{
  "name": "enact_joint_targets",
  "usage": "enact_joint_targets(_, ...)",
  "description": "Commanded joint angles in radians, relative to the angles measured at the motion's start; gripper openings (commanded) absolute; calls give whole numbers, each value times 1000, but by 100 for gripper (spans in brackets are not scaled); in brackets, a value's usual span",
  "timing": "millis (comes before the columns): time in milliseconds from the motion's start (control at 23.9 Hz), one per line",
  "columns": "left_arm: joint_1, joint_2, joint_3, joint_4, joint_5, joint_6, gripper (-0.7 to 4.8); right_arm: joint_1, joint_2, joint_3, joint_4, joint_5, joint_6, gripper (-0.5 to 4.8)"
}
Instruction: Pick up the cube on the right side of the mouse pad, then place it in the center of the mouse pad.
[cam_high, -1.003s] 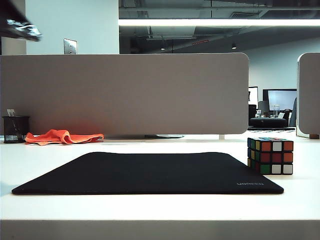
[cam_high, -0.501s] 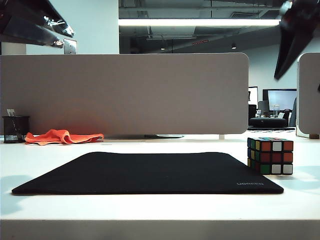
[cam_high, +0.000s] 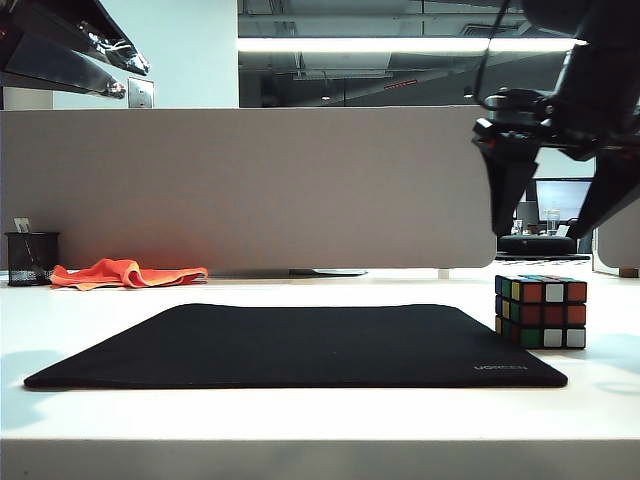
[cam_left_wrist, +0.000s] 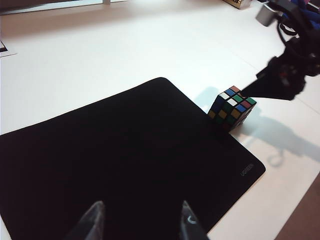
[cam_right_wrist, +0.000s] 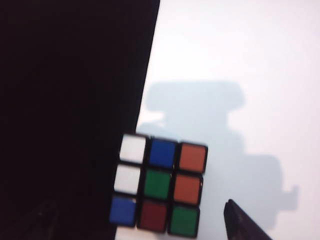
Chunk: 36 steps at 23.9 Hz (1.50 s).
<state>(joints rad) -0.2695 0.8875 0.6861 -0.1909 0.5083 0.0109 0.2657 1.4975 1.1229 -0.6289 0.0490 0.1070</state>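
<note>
Right gripper, higher up a moment ago, is now hanging spread wide above the cube, which is sitting untouched on the desk against the mouse pad's right edge. Left gripper, also spread, is hovering over the pad. Grasp looks imminent.

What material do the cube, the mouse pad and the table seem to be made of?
Cube: likely hard plastic, black body with glossy coloured stickers that catch light. Mouse pad: apparently matte black fabric, no reflections, thin flat edge, small printed lettering at one corner. Table: smooth white surface, perhaps laminate; soft shadows show on it, but the material is uncertain.
</note>
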Motion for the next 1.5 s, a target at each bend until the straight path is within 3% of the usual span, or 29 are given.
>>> enact_joint_targets(42,0,-1,5,11,2,8,193,2,31,40,-13,24,29,479)
enact_joint_targets(251,0,-1,5,11,4,8,193,2,130,75,-79,61,51,479)
enact_joint_targets(836,0,-1,5,-5,4,8,192,2,232,75,-48,20,84,479)
enact_joint_targets(919,0,-1,5,-5,2,8,192,2,232,75,-48,19,84,404)
enact_joint_targets(1045,0,-1,5,-6,3,8,192,2,231,75,-48,19,84,383)
enact_joint_targets(1170,0,-1,5,-6,2,8,192,2,231,75,-53,19,83,271)
enact_joint_targets(1504,0,-1,5,-7,2,8,192,2,229,138,-141,28,70,268)
